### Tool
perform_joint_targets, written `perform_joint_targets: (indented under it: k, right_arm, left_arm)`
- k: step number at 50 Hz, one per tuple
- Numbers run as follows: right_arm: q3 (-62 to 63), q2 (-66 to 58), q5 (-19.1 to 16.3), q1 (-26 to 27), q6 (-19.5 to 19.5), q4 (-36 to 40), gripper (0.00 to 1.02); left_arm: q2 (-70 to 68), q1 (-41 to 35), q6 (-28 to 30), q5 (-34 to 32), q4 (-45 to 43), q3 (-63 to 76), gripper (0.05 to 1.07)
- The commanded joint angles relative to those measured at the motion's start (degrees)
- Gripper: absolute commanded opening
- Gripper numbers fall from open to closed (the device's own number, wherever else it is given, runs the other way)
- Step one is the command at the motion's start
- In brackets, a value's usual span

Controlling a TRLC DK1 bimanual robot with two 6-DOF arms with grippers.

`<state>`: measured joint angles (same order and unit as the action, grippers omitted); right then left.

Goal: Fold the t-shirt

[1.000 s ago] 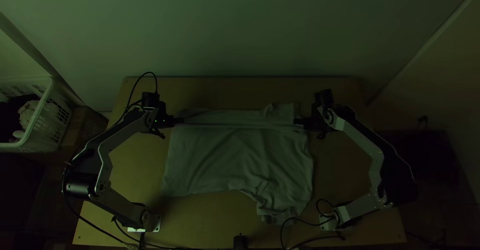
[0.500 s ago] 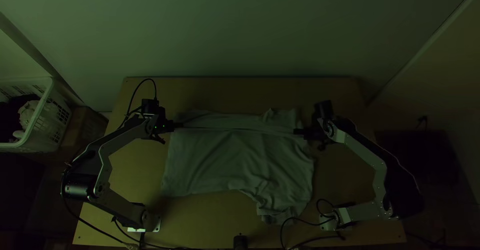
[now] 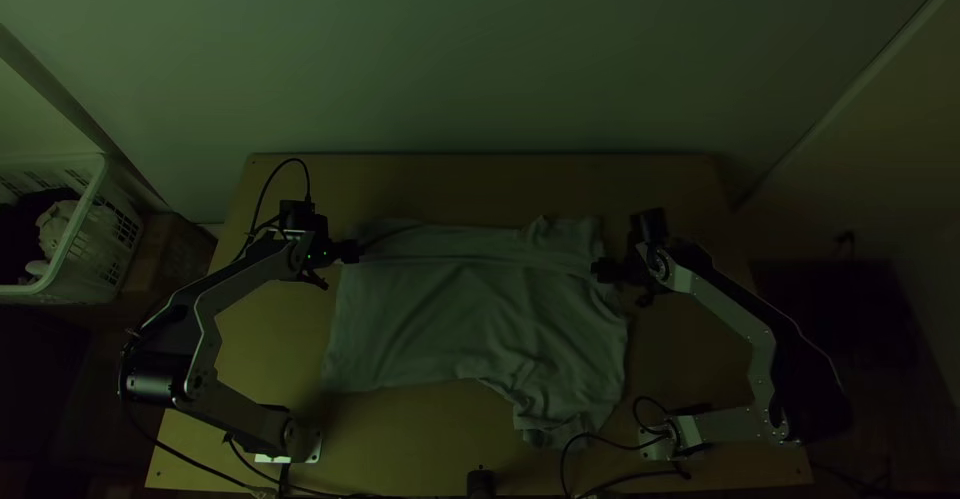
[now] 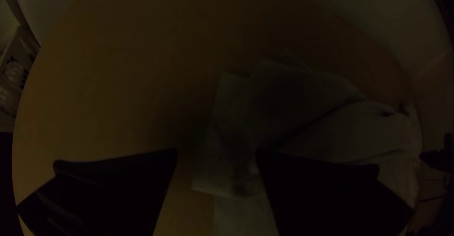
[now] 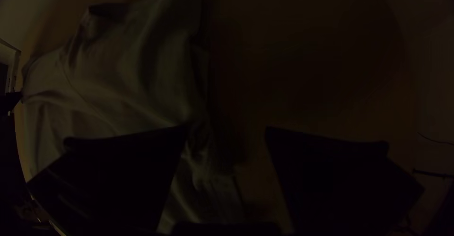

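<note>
Grey-looking in the dim light, the t-shirt (image 3: 470,309) is laid out across the middle of the desk (image 3: 470,184), with a folded-looking strip along its far side and a bunched part at its near right corner. In the earlier frames a taut line of cloth was stretched between the two claws; now it has been let go, and the strip is seen lying slack. Both claws have been shifted slightly toward the near edge, the right one more clearly. The left claw (image 3: 352,251) is held over the shirt's far left corner, its fingers (image 4: 113,188) parted widely. The right claw (image 3: 601,270) is placed at the right edge, likewise spread wide. Nothing is gripped by either. The t-shirt's near side appears unchanged.
</note>
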<state>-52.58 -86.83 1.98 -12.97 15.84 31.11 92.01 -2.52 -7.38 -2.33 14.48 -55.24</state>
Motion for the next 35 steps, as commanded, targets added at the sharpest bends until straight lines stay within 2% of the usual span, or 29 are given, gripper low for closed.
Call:
perform_joint_targets:
  k: [1,10,25,35]
  right_arm:
    - [-0.68,5.00,0.39,0.49,0.07,1.67,0.99]
    - [-2.79,11.59,0.39,1.02,0.95,8.53,0.99]
    - [-4.73,19.77,0.39,0.40,1.13,22.59,0.99]
    - [-3.85,24.69,-0.22,-1.44,4.20,32.96,0.99]
  left_arm:
    - [-4.29,0.42,1.05,-0.05,1.16,0.84,1.03]
    - [-10.88,0.33,0.96,-2.59,5.73,0.49,1.03]
    - [-22.75,0.24,1.49,-2.86,16.37,1.10,1.03]
    - [-30.92,-0.29,2.45,-4.62,24.54,3.12,1.03]
